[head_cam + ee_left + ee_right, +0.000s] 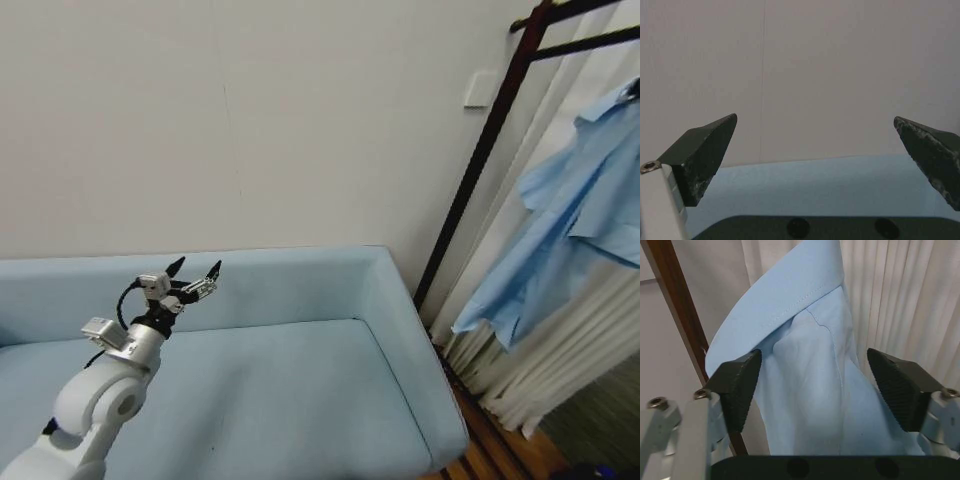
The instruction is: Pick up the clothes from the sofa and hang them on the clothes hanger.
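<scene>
A light blue shirt [570, 210] hangs at the right from a dark brown clothes rack [478, 160]. The right wrist view shows that shirt [810, 380] close up, its collar between the spread fingers of my open right gripper [812, 390]; the pads do not touch the cloth. Beside the shirt runs the rack's post [675, 315]. My left gripper [195, 272] is raised over the pale blue sofa [290, 400], open and empty, pointing at the wall. From the left wrist, the left gripper [815, 150] has wide-apart fingers with nothing between them.
A white wall [250, 120] stands behind the sofa. White curtains [560, 350] hang behind the rack at the right. A wood floor strip [490, 440] shows beside the sofa's right arm. A small white wall plate [478, 88] sits near the rack post.
</scene>
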